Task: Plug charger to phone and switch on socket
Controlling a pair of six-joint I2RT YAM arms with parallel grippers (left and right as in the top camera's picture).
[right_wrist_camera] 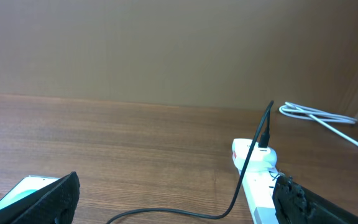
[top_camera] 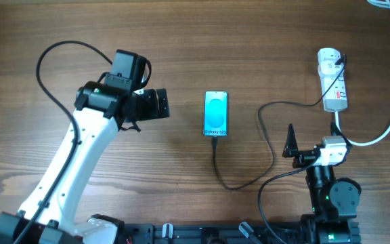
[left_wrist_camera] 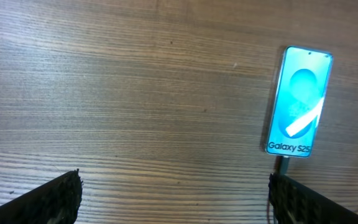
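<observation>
Overhead and wrist views. The phone [top_camera: 216, 114] lies flat at the centre of the bench [top_camera: 215, 41], screen lit and facing up. The charger [top_camera: 266, 146] meets the phone's near end, loops across the bench and rises to a black plug in the socket [top_camera: 333, 80] at the far right. The left end effector [left_wrist_camera: 176, 199] hovers left of the phone, fingers wide apart and empty. The right end effector [right_wrist_camera: 179, 199], near the socket, is likewise spread wide and holds nothing.
</observation>
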